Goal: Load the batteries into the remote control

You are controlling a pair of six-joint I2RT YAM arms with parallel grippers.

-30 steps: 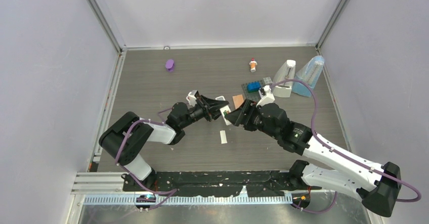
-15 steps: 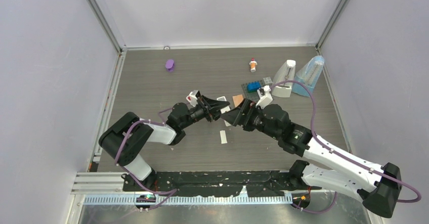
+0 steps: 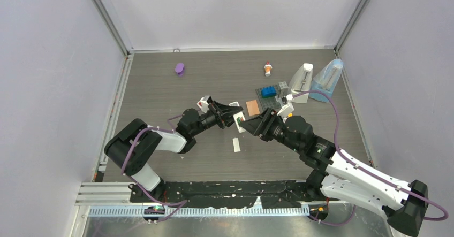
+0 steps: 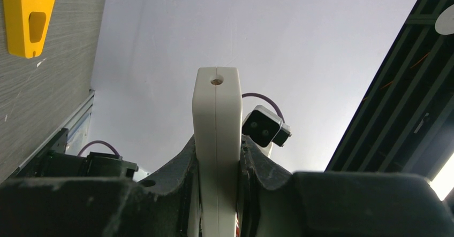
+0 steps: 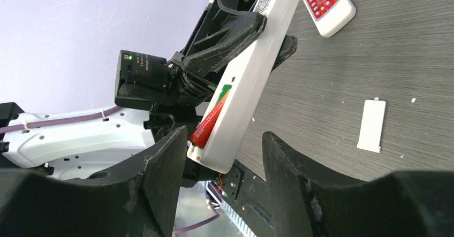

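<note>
Right pincer (image 5: 224,136): jaws apart, holding nothing. The battery end of the remote (image 5: 251,82) sits in the gap between them. Whether the jaw nearest the battery slot touches it cannot be told; the other jaw stands clear.

Just ahead, in the remote's open slot, lies a red-orange battery (image 5: 206,127), lengthwise with the remote. There is a green patch at its far tip, and whether that is a second battery cannot be told.

The remote's long axis runs from this gap straight away and upward to the left pincer (image 4: 217,154), which is clamped across the remote's body, well off the counter (image 5: 385,60).

Judgement: the right arm is nearer the slot, so pressing the battery home falls to it, pushing across the remote's long axis.

Farther off, on the counter, lie the loose battery cover (image 5: 371,125) and a small red-keyed remote (image 5: 326,1).
</note>
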